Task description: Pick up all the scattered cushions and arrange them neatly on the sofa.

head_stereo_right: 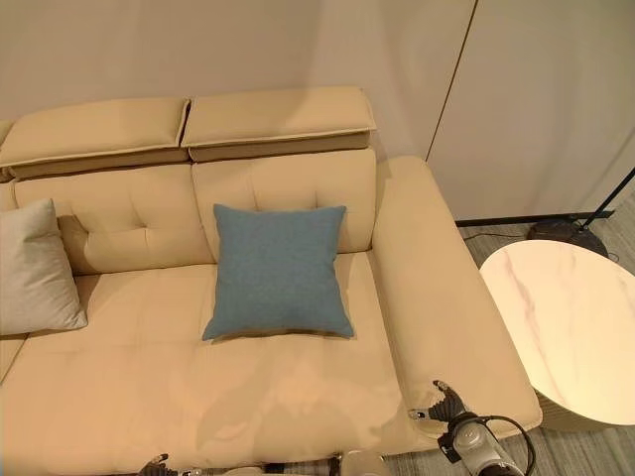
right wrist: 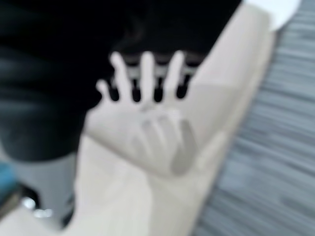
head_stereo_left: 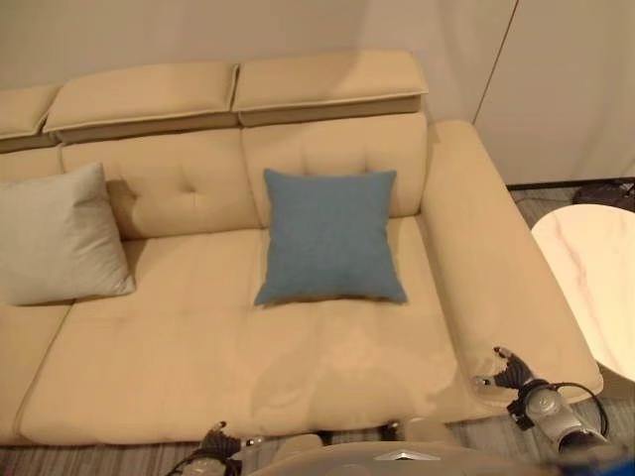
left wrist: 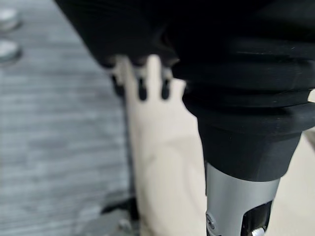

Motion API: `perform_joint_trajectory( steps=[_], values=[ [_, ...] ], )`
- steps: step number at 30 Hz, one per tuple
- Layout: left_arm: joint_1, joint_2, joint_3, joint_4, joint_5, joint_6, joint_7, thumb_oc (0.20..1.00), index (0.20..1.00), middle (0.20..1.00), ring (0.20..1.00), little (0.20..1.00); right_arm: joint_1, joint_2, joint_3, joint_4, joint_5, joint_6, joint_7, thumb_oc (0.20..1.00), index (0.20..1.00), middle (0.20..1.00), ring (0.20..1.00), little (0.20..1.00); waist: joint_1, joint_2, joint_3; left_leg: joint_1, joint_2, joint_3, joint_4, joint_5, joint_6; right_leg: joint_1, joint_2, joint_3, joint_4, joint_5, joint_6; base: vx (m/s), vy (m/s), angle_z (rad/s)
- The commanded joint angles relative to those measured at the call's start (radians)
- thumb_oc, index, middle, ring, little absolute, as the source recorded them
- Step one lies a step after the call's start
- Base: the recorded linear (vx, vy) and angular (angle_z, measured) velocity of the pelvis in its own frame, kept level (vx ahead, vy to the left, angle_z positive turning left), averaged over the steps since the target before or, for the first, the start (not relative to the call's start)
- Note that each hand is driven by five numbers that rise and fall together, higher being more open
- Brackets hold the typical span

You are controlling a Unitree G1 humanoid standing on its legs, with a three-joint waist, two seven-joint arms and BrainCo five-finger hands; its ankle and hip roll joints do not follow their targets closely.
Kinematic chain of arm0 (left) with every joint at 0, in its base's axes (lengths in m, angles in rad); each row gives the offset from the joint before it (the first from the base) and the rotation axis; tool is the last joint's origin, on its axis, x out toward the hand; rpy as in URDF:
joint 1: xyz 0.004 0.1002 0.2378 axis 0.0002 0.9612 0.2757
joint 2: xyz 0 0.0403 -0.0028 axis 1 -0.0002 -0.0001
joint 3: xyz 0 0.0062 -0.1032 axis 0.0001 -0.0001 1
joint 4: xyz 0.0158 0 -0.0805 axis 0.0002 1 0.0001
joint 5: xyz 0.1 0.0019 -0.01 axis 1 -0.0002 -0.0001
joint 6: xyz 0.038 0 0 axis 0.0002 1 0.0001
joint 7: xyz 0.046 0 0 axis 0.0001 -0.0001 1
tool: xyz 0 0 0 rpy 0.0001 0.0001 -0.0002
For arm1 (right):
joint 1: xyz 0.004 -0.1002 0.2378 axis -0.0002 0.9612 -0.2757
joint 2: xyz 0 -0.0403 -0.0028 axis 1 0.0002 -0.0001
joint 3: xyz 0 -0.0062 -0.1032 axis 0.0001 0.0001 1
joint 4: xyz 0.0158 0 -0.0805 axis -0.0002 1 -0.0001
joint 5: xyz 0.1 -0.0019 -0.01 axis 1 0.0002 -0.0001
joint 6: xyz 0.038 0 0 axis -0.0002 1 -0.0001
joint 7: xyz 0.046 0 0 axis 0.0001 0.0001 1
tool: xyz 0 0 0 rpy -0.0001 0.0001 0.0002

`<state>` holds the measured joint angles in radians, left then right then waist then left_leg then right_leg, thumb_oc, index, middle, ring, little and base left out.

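Note:
A blue square cushion (head_stereo_left: pixel 329 236) leans upright against the backrest of the cream sofa (head_stereo_left: pixel 198 367), on its right seat. A light grey cushion (head_stereo_left: pixel 55 238) leans against the backrest further left. My right hand (head_stereo_left: pixel 506 372) hangs low by the front end of the sofa's right armrest (head_stereo_right: pixel 437 297), open and holding nothing; the right wrist view shows its fingers (right wrist: pixel 158 93) relaxed over the cream upholstery. My left hand (head_stereo_left: pixel 213 441) is low at the sofa's front edge, and its fingers (left wrist: pixel 142 91) hang open and empty.
A round white marble side table (head_stereo_right: pixel 566 327) stands right of the armrest. A dark lamp base (head_stereo_right: pixel 561 233) sits on the floor behind it. Grey striped flooring (head_stereo_left: pixel 99 461) runs along the sofa's front.

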<state>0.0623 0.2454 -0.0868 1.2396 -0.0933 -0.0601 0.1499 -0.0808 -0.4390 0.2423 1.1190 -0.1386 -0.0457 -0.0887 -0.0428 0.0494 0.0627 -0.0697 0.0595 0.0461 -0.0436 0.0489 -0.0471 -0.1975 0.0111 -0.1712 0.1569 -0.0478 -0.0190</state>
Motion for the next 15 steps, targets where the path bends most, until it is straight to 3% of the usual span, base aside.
perform_joint_trajectory(
  steps=[1,2,3,5,12,13,14,15],
  values=[
    [-0.039,0.043,0.018,0.021,0.02,-0.002,-0.01,1.0,1.0,1.0,1.0,1.0,-0.039,0.028,-0.003,0.007,0.043,-0.003,-0.015,1.0,1.0,1.0,1.0,1.0,-0.008,-0.081,0.053,0.057,-0.05,0.015,0.007,0.008,-0.058,0.163,-0.052,0.002,-0.24,0.104,0.144,-0.13,-0.037,0.02],
    [-0.048,0.045,0.009,0.018,0.02,-0.003,-0.01,1.0,1.0,1.0,1.0,1.0,-0.044,0.032,-0.007,0.022,0.049,-0.001,-0.016,1.0,1.0,1.0,1.0,1.0,-0.01,-0.09,0.062,0.042,-0.055,0.024,0.061,-0.017,-0.052,0.154,-0.063,-0.002,-0.232,0.109,0.141,-0.26,-0.04,0.11],
    [-0.061,0.046,0.002,0.013,0.022,-0.009,-0.016,1.0,1.0,1.0,1.0,1.0,-0.051,0.035,0.001,0.048,0.043,0.002,-0.014,1.0,1.0,1.0,1.0,1.0,-0.013,-0.108,0.072,0.037,-0.078,0.017,0.198,-0.067,-0.05,0.123,-0.079,-0.005,-0.208,0.114,0.134,-0.22,-0.031,0.13],
    [-0.063,0.041,-0.003,0.02,0.025,-0.007,-0.023,1.0,1.0,1.0,1.0,1.0,-0.048,0.038,0.013,0.074,0.01,0.011,-0.008,1.0,1.0,1.0,1.0,1.0,-0.023,-0.104,0.06,0.089,-0.09,-0.005,0.244,-0.083,-0.047,0.104,-0.07,-0.004,-0.197,0.122,0.129,-0.15,0.014,0.19],
    [-0.082,0.021,-0.036,0.011,0.03,-0.002,-0.042,1.0,1.0,1.0,1.0,1.0,-0.008,0.056,0.004,0.159,-0.041,0.046,0.007,1.0,1.0,1.0,1.0,1.0,-0.08,-0.053,0.028,0.292,-0.076,-0.023,0.175,-0.078,-0.06,0.051,-0.044,-0.05,-0.18,0.158,0.136,-0.14,0.084,0.29],
    [-0.1,0.019,-0.047,-0.012,0.018,-0.002,-0.045,1.0,1.0,1.0,1.0,1.0,-0.007,0.055,0.006,0.165,-0.048,0.052,0.006,1.0,1.0,1.0,1.0,1.0,-0.086,-0.05,0.036,0.291,-0.09,-0.038,0.116,-0.116,-0.039,0.022,-0.049,-0.054,-0.184,0.184,0.15,-0.25,0.131,0.43],
    [-0.1,0.018,-0.047,-0.012,0.018,-0.002,-0.045,1.0,1.0,1.0,1.0,1.0,-0.007,0.055,0.006,0.165,-0.048,0.052,0.006,1.0,1.0,1.0,1.0,1.0,-0.085,-0.05,0.036,0.291,-0.09,-0.038,0.115,-0.116,-0.039,0.022,-0.048,-0.054,-0.184,0.184,0.15,-0.36,0.208,0.23],
    [-0.112,0.017,-0.052,-0.018,0.019,-0.003,-0.047,1.0,1.0,1.0,1.0,1.0,-0.003,0.061,0.0,0.175,-0.058,0.058,0.001,1.0,1.0,1.0,1.0,1.0,-0.08,-0.064,0.047,0.282,-0.113,-0.047,0.087,-0.173,-0.008,-0.001,-0.061,-0.046,-0.19,0.216,0.168,-0.18,0.109,0.02]
  ],
)
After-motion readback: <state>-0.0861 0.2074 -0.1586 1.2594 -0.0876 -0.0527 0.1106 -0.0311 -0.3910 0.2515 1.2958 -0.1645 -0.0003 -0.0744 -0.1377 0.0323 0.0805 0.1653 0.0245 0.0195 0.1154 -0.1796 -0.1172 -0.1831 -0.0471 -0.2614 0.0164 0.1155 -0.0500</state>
